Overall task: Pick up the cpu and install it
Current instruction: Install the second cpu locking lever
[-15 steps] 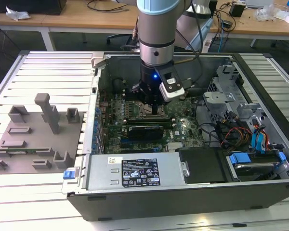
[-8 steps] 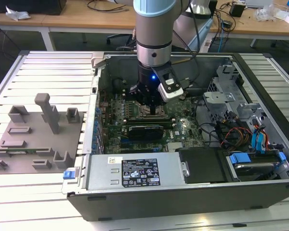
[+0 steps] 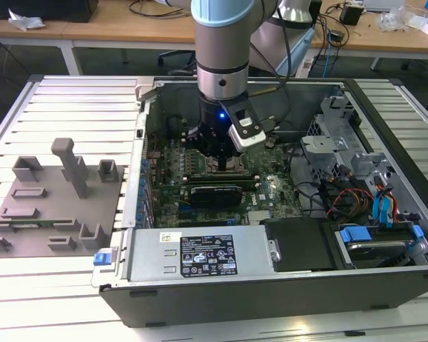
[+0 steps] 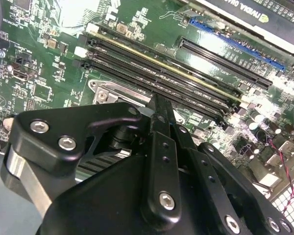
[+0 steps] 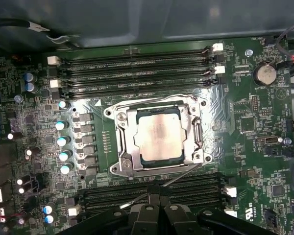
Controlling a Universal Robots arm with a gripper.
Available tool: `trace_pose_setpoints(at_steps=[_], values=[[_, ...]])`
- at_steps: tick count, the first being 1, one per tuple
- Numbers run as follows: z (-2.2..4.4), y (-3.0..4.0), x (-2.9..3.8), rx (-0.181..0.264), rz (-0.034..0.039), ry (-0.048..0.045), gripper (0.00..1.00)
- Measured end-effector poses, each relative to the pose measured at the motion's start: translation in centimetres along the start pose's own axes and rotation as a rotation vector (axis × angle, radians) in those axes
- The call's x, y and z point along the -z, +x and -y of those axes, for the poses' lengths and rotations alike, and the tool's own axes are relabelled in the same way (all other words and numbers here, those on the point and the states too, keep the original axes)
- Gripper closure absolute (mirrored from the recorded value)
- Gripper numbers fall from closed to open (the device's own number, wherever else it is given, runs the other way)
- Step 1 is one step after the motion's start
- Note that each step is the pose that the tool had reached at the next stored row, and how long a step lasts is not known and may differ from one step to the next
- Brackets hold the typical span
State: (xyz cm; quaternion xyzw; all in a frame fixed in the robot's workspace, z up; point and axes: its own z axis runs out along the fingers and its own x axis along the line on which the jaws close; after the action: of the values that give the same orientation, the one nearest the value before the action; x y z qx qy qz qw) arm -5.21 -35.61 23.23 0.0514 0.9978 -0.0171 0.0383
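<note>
Cpu (image 5: 159,138) is seen seated flat inside the socket frame (image 5: 125,142) on the motherboard (image 5: 255,122), while the gripper (image 5: 159,205), fingers pressed together and empty, is held just above it, so socket pins could be bent if it is pressed askew.

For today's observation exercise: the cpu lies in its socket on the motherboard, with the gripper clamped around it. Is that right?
Not quite. The cpu does lie in its socket on the motherboard, but the first wrist view shows the gripper apart from it, not around it.
</note>
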Motion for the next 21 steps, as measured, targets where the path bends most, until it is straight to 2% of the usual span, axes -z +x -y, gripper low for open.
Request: trace_pose_setpoints(at_steps=[4, 15, 18, 21], values=[[0.01, 0.22, -0.1, 0.0, 0.0001, -0.0037, 0.89], [0.03, 0.39, -0.12, -0.001, 0.0001, -0.004, 0.89], [0.05, 0.6, -0.34, 0.001, -0.0005, -0.011, 0.89], [0.05, 0.64, -0.45, 0.002, -0.0006, -0.0119, 0.89]])
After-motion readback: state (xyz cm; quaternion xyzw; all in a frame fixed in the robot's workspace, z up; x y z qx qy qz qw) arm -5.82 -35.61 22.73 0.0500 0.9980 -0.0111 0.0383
